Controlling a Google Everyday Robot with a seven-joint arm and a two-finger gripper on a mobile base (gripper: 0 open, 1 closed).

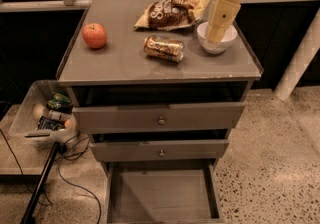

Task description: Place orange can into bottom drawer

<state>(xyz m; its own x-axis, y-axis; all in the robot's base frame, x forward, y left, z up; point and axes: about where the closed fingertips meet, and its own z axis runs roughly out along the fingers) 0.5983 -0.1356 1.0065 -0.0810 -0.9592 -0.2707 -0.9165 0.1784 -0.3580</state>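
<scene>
The orange can (164,49) lies on its side on the cabinet top (120,63), near the middle. The bottom drawer (162,195) is pulled out at floor level and its flat floor is bare. My gripper (218,22), a cream part under the white arm housing, hangs above the white bowl at the back right of the top. It is to the right of the can and apart from it, and holds nothing that I can see.
A red apple (94,35) sits at the left of the top. A crinkled snack bag (172,12) lies behind the can, and a white bowl (225,43) to its right. The two upper drawers (160,118) stand slightly open. A bin of items (42,113) and cables sit at the left. A white post (300,63) stands at the right.
</scene>
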